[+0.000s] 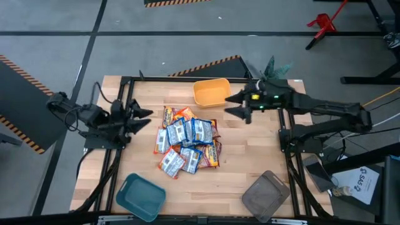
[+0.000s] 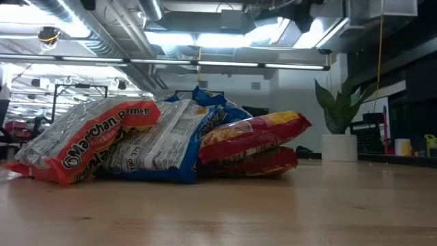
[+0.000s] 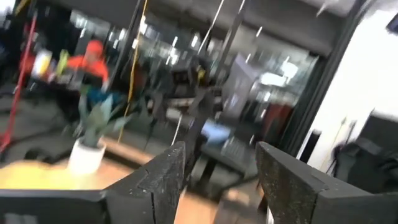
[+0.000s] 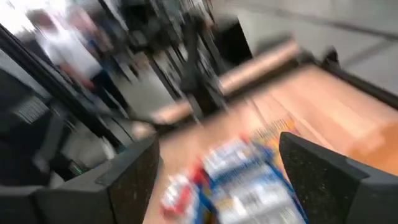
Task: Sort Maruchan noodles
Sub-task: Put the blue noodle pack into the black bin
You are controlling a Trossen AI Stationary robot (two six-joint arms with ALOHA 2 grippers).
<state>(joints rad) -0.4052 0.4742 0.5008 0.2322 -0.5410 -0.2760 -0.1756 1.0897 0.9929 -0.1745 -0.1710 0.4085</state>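
The Maruchan noodles (image 1: pixel 186 142) lie heaped at the centre of the table (image 1: pixel 250 164), a dozen or so glossy packets overlapping each other, with none in any bin yet. The orange-yellow bin (image 1: pixel 210 92) sits at about twelve o'clock from the heap, the teal bin (image 1: pixel 140 195) at seven, the grey bin (image 1: pixel 265 195) at five.

The main risk is the heap itself. The packets are slick and layered, as the low view shows, so a pinch on one edge could drag a neighbour along or let the wrapper slide out of the fingers. Colours also overlap, so a blue-white packet could be mistaken for whatever lies under it and go to the wrong bin.

The left gripper (image 1: pixel 140 117) is at nine o'clock from the heap, fingers spread and empty, near its edge but apart from it. The right gripper (image 1: pixel 237 105) is at two o'clock, just beside the orange-yellow bin, jaws also spread with nothing between them. Its wrist view is blurred, but the packets seem to lie ahead of its fingers (image 4: pixel 326 174), not between them.
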